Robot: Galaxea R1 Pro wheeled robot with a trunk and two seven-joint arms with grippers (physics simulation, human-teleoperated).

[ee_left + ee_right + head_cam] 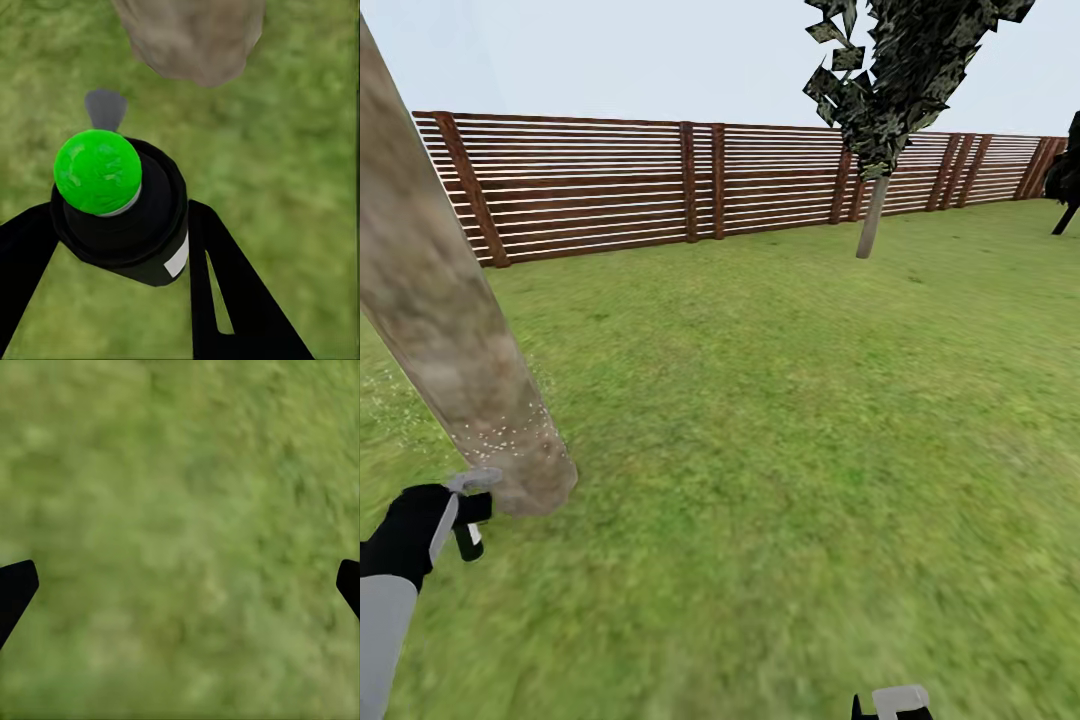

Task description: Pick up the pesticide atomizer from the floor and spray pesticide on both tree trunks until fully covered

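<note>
- Your left pincer (120,247) is closed on the atomizer (124,217): a dark finger (232,292) presses each side of the black bottle, whose cap here is bright green and whose white label faces the right-hand finger.
- In the head view that pincer (470,520) sits low over the lawn (780,420), with the bottle (468,540) hanging dark beneath it.
- Just ahead of the pincer, almost touching, is the base of the near trunk (450,330), which leans across the view's left.
- White spray specks (510,430) dot the bark just above the pincer.
- The trunk's foot (191,37) also lies straight ahead of the bottle, over grass.
- Your right pincer (180,585) is wide open and empty, its two tips far apart above bare grass; its top edge (900,700) shows low in the head view.
- The second tree (880,130) stands well away from both pincers, before the fence (660,180).
</note>
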